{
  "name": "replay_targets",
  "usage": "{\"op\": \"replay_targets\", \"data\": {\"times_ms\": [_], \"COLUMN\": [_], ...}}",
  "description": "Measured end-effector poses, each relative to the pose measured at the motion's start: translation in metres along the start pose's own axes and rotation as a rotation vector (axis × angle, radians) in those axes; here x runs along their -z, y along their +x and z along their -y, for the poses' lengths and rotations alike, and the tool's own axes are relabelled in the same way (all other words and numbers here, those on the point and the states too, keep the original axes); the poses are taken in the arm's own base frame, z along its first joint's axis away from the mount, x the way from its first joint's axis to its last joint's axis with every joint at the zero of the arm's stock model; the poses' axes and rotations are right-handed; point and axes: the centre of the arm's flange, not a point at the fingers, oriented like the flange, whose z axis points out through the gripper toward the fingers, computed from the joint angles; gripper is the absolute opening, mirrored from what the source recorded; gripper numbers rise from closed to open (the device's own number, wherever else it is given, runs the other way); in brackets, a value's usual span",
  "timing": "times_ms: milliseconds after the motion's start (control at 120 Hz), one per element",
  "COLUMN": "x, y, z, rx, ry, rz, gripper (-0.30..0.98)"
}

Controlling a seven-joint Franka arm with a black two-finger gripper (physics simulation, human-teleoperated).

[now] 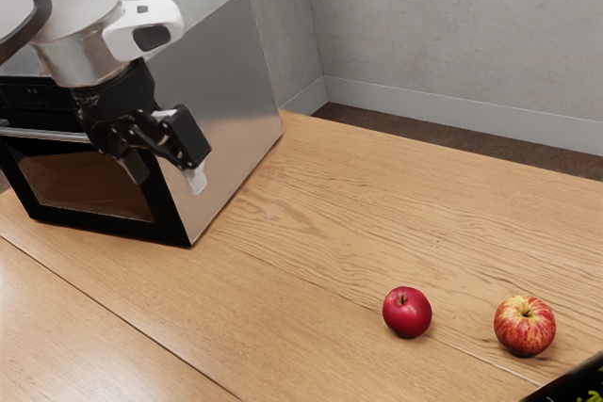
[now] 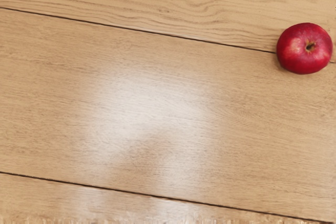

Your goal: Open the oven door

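In the exterior view my gripper [image 1: 167,175] hangs above the table, overlapping the oven's front corner; its two fingertips stand apart with nothing between them. The oven [image 1: 215,91] has brushed metal sides and stands at the exterior view's left. Its black-framed door [image 1: 85,185] with a dark window looks shut. A silver bar handle [image 1: 38,132] runs along the door's top, its one end hidden behind my gripper. I cannot tell how far my hand is from the door.
A dark red apple [image 1: 407,313] and a red-yellow apple [image 1: 525,326] sit on the wooden table [image 1: 311,223]. A black-edged object [image 1: 575,381] lies at the exterior view's lower right corner. In the wrist view, a red apple [image 2: 304,49] rests on the planks.
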Motion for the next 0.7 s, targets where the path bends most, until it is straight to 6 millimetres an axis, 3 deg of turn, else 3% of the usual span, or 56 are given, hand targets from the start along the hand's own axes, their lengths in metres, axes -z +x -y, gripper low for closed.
{"op": "replay_targets", "data": {"times_ms": [75, 125, 142, 192, 233, 292, 350, 442, 700], "x": [0.002, -0.001, -0.006, -0.015, -0.017, -0.02, -0.018, -0.021, -0.033], "y": [-0.016, -0.033, -0.036, -0.037, -0.039, -0.031, -0.022, -0.006, -0.002], "z": [0.006, 0.021, 0.035, 0.102, 0.141, 0.178, 0.201, 0.219, 0.251], "rx": [0.072, 0.137, 0.176, 0.342, 0.455, 0.583, 0.681, 0.814, 1.169], "ry": [-0.005, -0.009, -0.011, -0.045, -0.069, -0.085, -0.114, -0.181, -0.27], "rz": [0.006, 0.007, 0.011, 0.011, -0.01, -0.065, -0.143, -0.231, -0.412], "gripper": [0.69, 0.69, 0.69, 0.69, 0.68, 0.68, 0.68, 0.68, 0.69]}}
